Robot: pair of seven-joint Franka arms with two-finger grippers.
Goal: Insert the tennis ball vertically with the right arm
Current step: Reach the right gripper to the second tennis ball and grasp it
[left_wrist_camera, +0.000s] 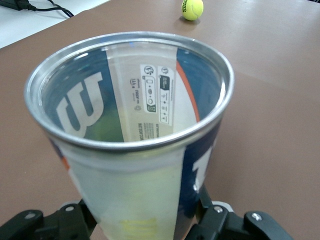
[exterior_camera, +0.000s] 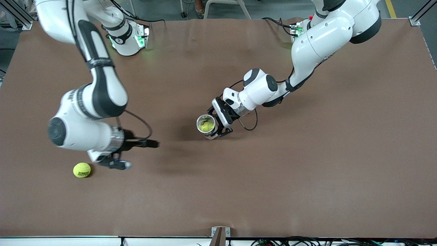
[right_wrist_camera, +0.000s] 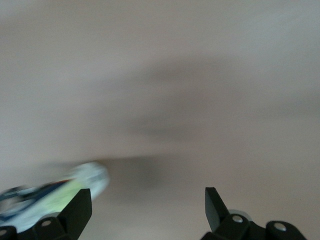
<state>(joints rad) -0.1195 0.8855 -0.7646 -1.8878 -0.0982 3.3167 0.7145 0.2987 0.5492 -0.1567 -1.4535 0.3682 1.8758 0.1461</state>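
**Right pincer wide open & empty; left pincer on the can**

Right gripper hung well above the table toward the right arm's end, fingers spread wide w/ nothing between them. Only bare tabletop showed in the gap in the right wrist view, w/ a blurred can shape off to one side. A loose tennis ball lay on the table lower down than that gripper, not touching it; it also showed small in the left wrist view.

Left gripper sat around the lower part of the can, which stood upright near the table's middle w/ its open mouth up. Fingers flanked the can wall on both sides; cannot tell if they were pressing it or a bit loose. A yellow-green ball sat inside the can, seen through the open top.
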